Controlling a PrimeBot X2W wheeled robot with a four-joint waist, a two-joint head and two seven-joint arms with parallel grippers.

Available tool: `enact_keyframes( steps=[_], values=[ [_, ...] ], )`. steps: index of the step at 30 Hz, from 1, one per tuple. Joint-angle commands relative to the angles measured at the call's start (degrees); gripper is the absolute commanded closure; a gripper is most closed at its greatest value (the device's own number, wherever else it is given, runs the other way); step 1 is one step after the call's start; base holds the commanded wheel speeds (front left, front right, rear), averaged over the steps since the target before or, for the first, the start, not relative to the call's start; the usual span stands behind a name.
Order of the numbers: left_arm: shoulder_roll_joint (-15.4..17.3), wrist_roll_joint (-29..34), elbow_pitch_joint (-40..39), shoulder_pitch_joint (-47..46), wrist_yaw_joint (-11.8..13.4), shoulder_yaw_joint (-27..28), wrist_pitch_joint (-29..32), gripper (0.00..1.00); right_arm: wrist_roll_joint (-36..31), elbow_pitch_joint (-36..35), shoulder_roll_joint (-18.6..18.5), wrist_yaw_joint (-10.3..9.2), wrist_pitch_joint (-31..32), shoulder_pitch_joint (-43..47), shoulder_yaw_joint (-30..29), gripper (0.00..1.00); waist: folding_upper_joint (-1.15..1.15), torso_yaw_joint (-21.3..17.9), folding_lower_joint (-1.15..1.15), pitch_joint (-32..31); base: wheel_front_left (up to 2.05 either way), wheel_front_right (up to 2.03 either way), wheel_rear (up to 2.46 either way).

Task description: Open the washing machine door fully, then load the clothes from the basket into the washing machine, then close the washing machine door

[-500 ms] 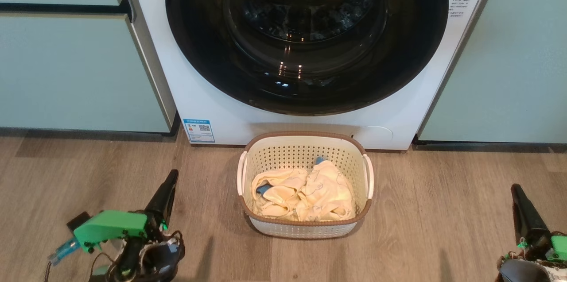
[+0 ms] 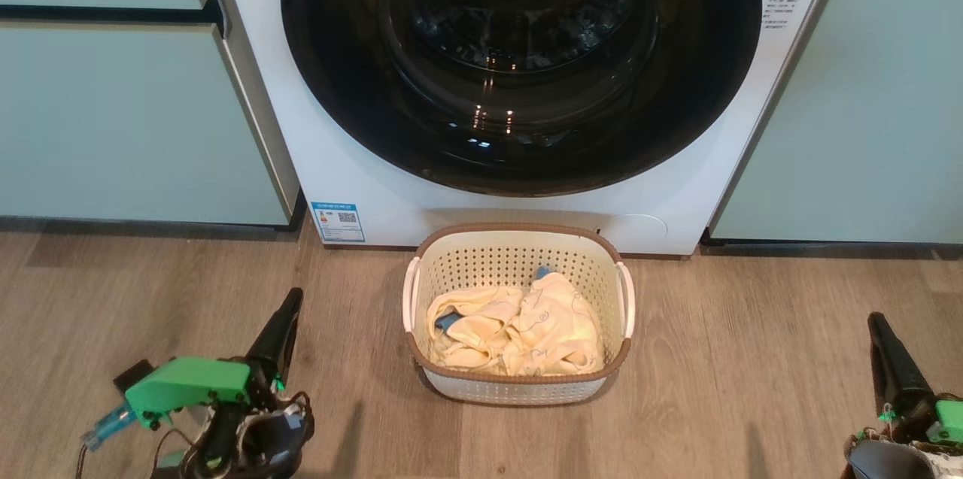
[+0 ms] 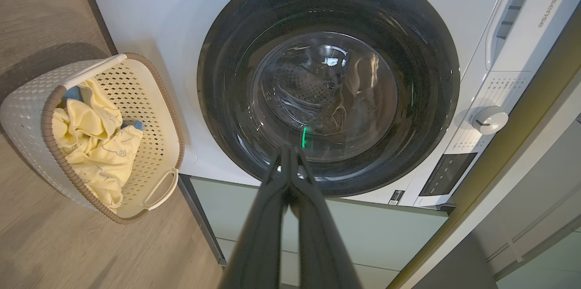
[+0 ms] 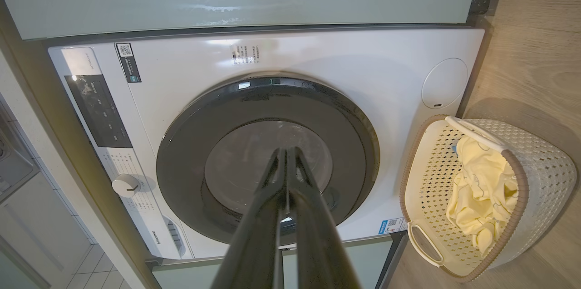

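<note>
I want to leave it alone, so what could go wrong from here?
The basket stands beneath the shut washing machine door, so a reaching arm might knock it. The door looks glossy with no handle visible; the left gripper and right gripper, both shut, may slip. The clothes lie loosely bundled; a piece might drop.

Home laundry corner: washing machine [image 2: 338, 163] set between teal cabinets [image 2: 128, 118] on wood floor [image 2: 752, 328].

Head looks down, wrists look forward from low; all share door [image 2: 519, 148], basket [image 2: 519, 387].
</note>
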Motion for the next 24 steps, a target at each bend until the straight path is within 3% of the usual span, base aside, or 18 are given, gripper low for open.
enact_keyframes(
  steps=[1,20,21,24],
  values=[
    [0.5,0.6,-1.6,-1.4,-0.5,1.7,0.4,1.00,-0.5,-1.8,-0.5,-0.16,0.3,-3.3,0.9,1.00,0.00,0.0,0.00,0.0,0.00,0.00,0.00],
    [0.5,0.6,-1.6,-1.4,-0.5,1.7,0.4,1.00,-0.5,-1.8,-0.5,-0.16,0.3,-3.3,0.9,1.00,0.00,0.0,0.00,0.0,0.00,0.00,0.00],
    [0.0,0.0,0.0,0.0,0.0,0.0,0.0,0.00,0.0,0.0,0.0,0.00,0.0,0.0,0.0,0.00,0.00,0.0,0.00,0.0,0.00,0.00,0.00],
    [-0.1,0.1,1.3,0.2,0.1,-0.1,-0.2,0.00,0.0,1.3,0.4,0.01,-0.1,0.5,0.2,0.00,0.00,0.0,0.00,0.0,0.00,0.00,0.00]
  ],
)
